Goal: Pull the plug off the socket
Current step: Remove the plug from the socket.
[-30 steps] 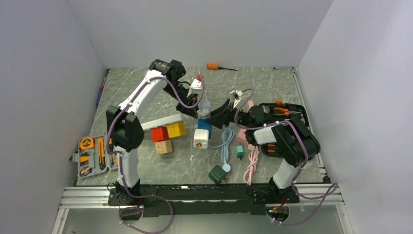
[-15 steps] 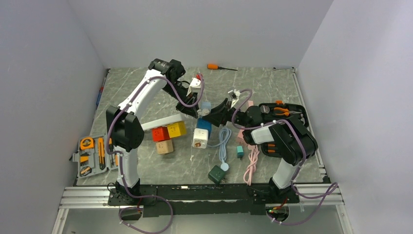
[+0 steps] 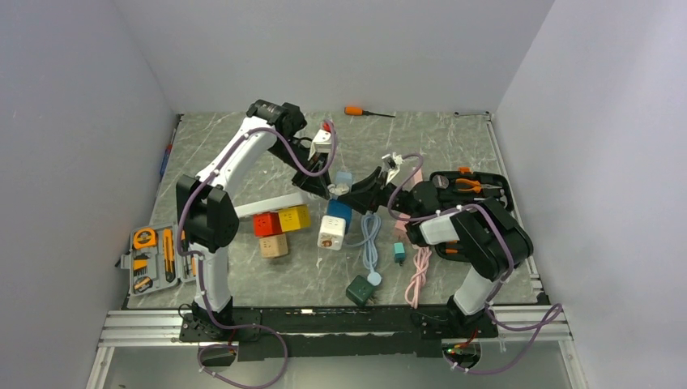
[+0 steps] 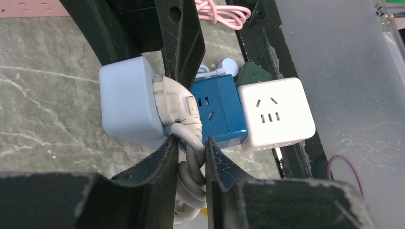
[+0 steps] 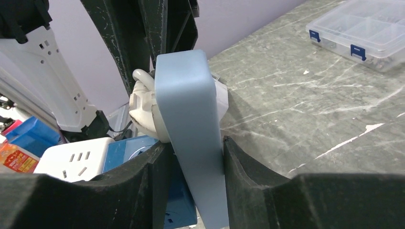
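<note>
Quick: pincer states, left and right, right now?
Left pincer: shut on the plug, at its cord neck.
Right pincer: shut on the pale blue socket.

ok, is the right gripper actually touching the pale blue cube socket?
Touching. The right wrist view shows the right gripper closed on the pale blue cube socket, a jaw pressed against each side, no gap.
</note>
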`<action>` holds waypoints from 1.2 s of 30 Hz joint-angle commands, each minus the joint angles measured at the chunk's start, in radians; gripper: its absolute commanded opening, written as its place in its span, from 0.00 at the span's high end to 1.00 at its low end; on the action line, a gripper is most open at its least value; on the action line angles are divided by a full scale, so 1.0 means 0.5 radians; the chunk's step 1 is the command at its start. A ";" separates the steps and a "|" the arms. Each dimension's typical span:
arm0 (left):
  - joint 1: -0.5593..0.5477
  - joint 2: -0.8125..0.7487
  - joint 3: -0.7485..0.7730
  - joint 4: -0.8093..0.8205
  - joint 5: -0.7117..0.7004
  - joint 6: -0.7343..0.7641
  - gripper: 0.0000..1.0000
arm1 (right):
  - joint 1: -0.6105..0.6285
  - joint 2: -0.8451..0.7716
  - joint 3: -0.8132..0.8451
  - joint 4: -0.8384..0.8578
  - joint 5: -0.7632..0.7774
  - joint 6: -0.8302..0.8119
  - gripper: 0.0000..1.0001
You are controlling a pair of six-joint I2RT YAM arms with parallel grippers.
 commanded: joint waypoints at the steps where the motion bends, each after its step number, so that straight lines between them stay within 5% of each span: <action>1: 0.037 -0.129 -0.036 -0.048 0.222 0.050 1.00 | 0.022 -0.266 -0.040 0.179 0.019 -0.016 1.00; 14: 0.009 -0.129 -0.055 -0.040 0.243 0.006 1.00 | 0.030 -0.494 -0.060 -0.061 -0.010 -0.046 1.00; 16: -0.019 -0.103 -0.055 -0.037 0.229 -0.015 0.86 | 0.050 -0.530 -0.027 -0.166 -0.007 -0.082 1.00; 20: -0.048 -0.018 0.014 -0.041 0.206 -0.066 0.41 | 0.083 -0.616 0.025 -0.370 0.015 -0.169 1.00; 22: -0.046 -0.012 0.022 0.010 0.205 -0.113 0.32 | 0.094 -0.654 0.037 -0.444 0.030 -0.209 1.00; 29: -0.071 -0.013 0.022 0.146 0.137 -0.246 0.34 | 0.121 -0.767 0.092 -0.721 0.111 -0.357 1.00; 36: -0.087 -0.032 -0.044 0.130 0.067 -0.206 0.60 | 0.160 -0.855 0.096 -0.924 0.258 -0.509 1.00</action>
